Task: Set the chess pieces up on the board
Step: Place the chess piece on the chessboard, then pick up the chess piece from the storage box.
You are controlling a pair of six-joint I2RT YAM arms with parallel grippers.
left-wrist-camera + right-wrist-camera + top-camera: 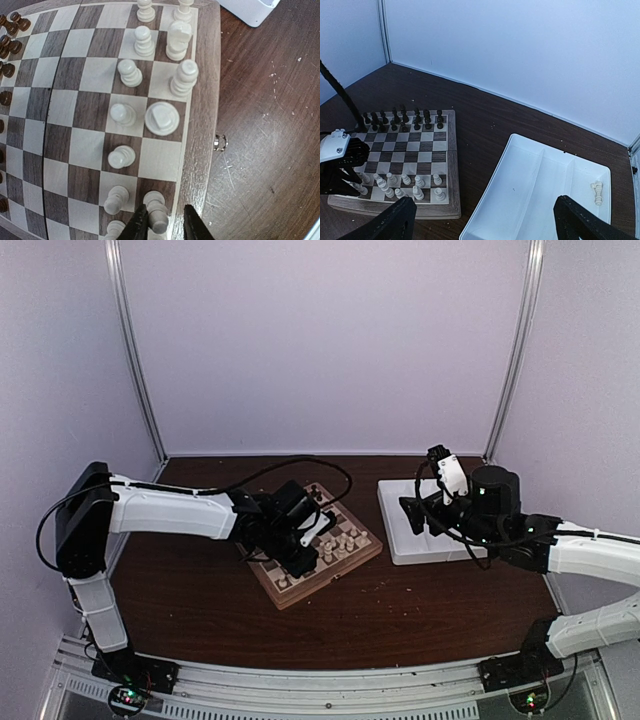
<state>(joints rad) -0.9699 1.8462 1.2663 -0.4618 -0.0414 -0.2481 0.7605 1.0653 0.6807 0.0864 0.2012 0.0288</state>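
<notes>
- Bottom of the left wrist view: the left gripper has its jaws only a little apart, one on either side of a white piece standing on a back-row square next to the rim. There's a sliver of daylight on the piece's right, so I'd say it's not squeezing, more like letting go.
- Coming in that low and narrow makes sense to me. The neighbours are packed tight and wider jaws would bump them.
- The other white pieces run up the middle of that frame in two rows, all upright. One light back-row square is bare.
- The board sits around the middle of the top view, with the dark pieces lined up along its far side.
- The right gripper hangs wide open with nothing in it, over the near edge of the white tray. A spare white piece lies in the tray at the lower right of that view, so it's probably lined up to fetch it.
- The table is dark brown wood, scuffed and speckled. Plain pale walls box it in, with metal strips in the corners.
</notes>
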